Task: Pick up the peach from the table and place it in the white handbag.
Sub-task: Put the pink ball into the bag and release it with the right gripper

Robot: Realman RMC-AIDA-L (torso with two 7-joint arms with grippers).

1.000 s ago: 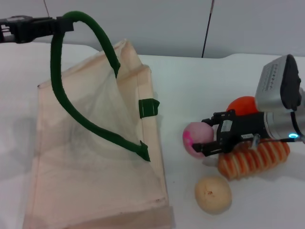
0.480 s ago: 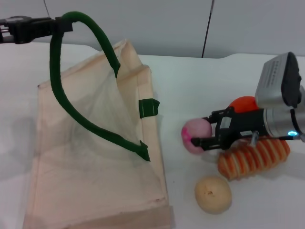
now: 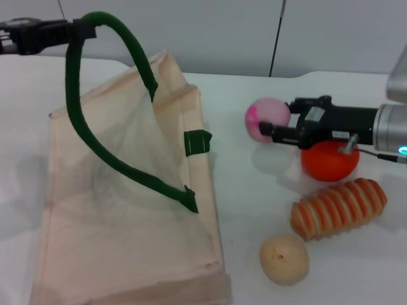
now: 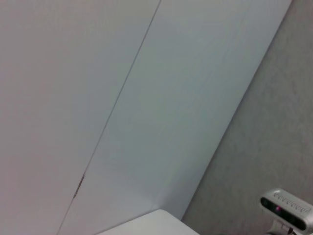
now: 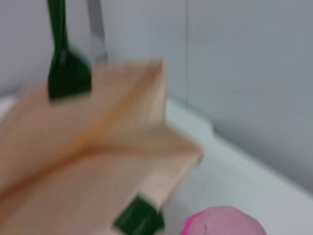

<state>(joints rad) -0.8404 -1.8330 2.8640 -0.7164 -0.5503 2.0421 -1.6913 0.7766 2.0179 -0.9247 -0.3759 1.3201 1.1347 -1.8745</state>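
Observation:
The peach point(image 3: 267, 119) is pale pink with a magenta blush and hangs above the table, right of the bag's top corner, with my right gripper point(image 3: 275, 127) shut on it. It shows too at the edge of the right wrist view as the peach point(image 5: 225, 223). The white handbag point(image 3: 121, 210) lies flat on the left, cream fabric with dark green handles, and appears again as the handbag point(image 5: 98, 161). My left gripper point(image 3: 38, 35) at the far upper left is shut on one green handle point(image 3: 95, 25), holding it raised so the bag's mouth gapes.
A bright orange fruit point(image 3: 329, 160) sits under my right arm. A ridged orange-and-cream object point(image 3: 339, 206) lies in front of it, and a beige round fruit point(image 3: 284, 258) rests near the front. The left wrist view shows mostly wall.
My right gripper has risen from the table with the peach and carried it up and slightly back, uncovering the orange fruit. The left gripper and the handle have not moved.

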